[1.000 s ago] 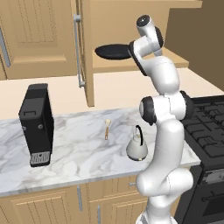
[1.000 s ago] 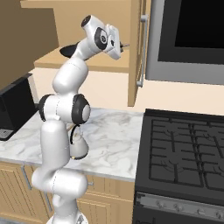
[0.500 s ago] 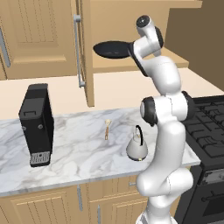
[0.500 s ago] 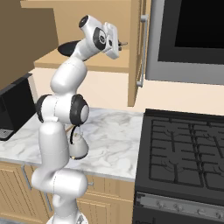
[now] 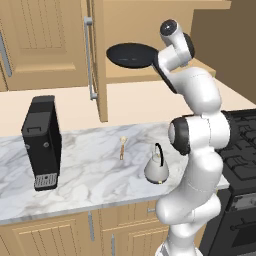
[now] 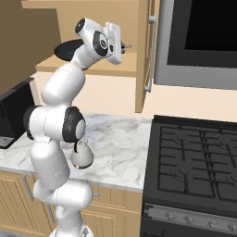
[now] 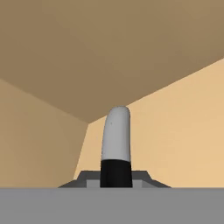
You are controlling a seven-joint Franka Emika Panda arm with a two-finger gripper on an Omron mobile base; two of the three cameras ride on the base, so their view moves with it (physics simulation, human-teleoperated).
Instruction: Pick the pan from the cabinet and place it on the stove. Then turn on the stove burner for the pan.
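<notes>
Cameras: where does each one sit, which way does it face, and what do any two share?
Left base view: behind the arm's left, looking forward and down at the counter, kettle and open cabinet; arm at right.
Right base view: behind its right, facing the stove; arm at left.
Hand view: on the hand, looking along the claw and pan's handle into the cabinet.
Both base views share the pan and kettle.
</notes>
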